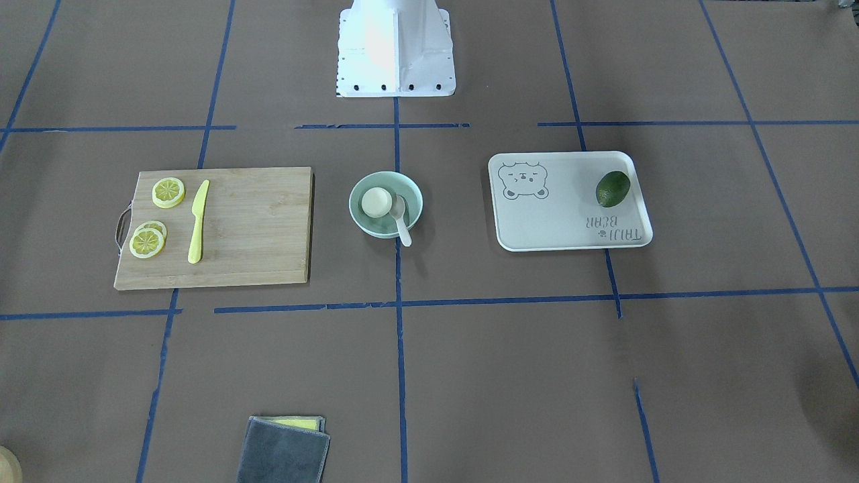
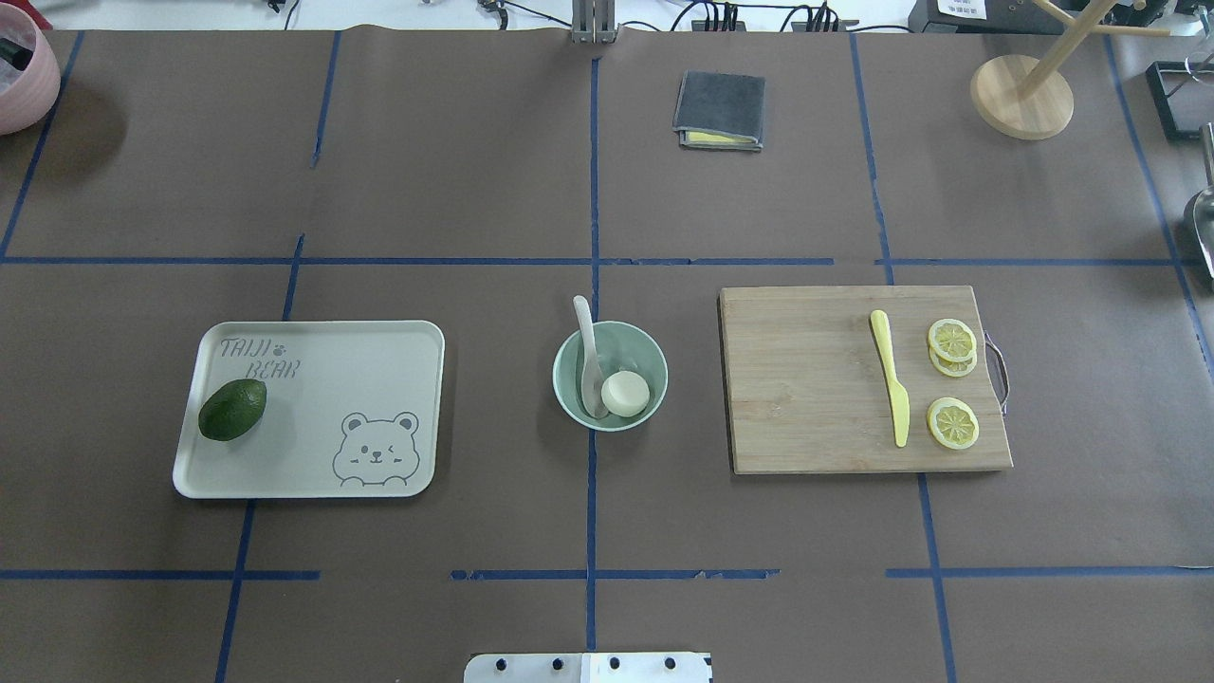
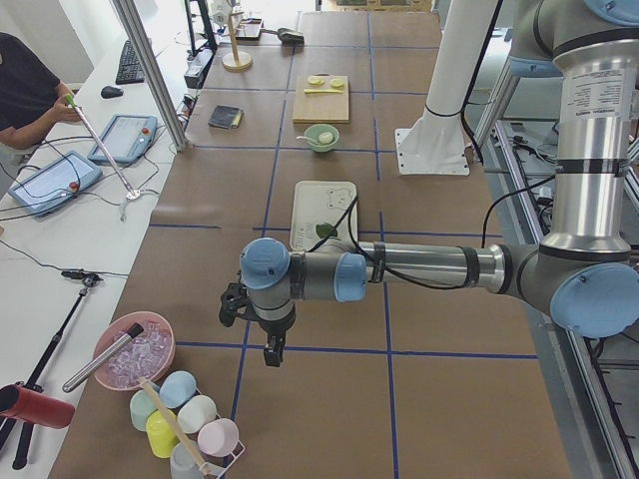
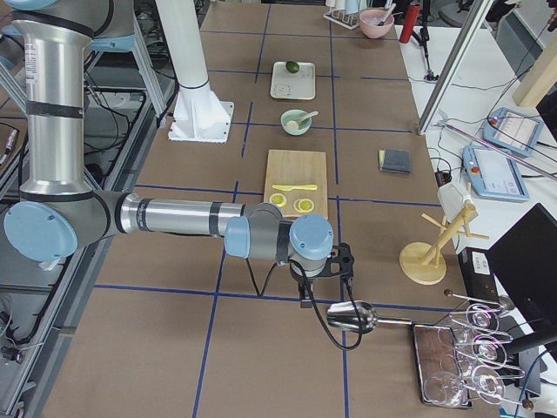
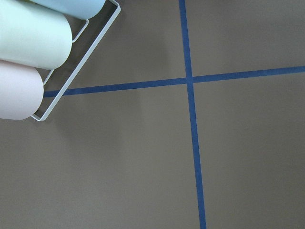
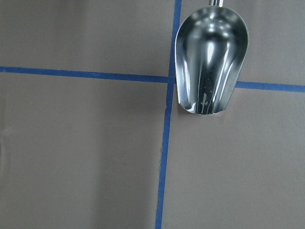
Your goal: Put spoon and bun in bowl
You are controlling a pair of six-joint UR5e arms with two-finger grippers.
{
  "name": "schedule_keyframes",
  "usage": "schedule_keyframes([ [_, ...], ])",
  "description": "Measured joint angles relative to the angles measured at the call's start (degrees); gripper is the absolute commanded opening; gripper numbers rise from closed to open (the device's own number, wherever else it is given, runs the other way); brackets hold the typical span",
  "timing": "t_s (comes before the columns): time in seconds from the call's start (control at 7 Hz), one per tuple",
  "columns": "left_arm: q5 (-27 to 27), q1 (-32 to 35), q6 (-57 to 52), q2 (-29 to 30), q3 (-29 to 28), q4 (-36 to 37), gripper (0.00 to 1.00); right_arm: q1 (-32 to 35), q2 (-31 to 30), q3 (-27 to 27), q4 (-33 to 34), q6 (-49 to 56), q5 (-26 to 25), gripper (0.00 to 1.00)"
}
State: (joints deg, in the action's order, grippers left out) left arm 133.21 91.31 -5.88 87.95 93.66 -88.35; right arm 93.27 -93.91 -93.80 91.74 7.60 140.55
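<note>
The mint-green bowl (image 2: 661, 365) stands at the table's middle, also in the front view (image 1: 376, 232). The white bun (image 2: 626, 393) (image 1: 376, 201) lies inside it. The white spoon (image 2: 586, 332) (image 1: 402, 227) rests in the bowl beside the bun, with its handle sticking out over the rim. My left gripper (image 3: 272, 349) hangs far from the bowl, over the table's left end near the cup rack. My right gripper (image 4: 305, 296) hangs over the table's right end above a metal scoop. Both grippers show only in the side views, so I cannot tell whether they are open or shut.
A wooden cutting board (image 2: 806, 398) with lemon slices (image 2: 952, 422) and a yellow knife (image 2: 892, 389) lies right of the bowl. A tray (image 2: 313, 455) with an avocado (image 2: 232, 409) lies left. A folded cloth (image 2: 721, 109), a metal scoop (image 6: 212, 59) and a cup rack (image 5: 28, 52) sit farther off.
</note>
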Motion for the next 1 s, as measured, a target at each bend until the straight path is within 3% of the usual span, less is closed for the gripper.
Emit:
schedule_keyframes([
  [1.0,0.05,0.61,-0.01,0.21,0.29,-0.06,1.0,0.06,0.23,-0.54,-0.14,-0.04,0.13,1.0],
])
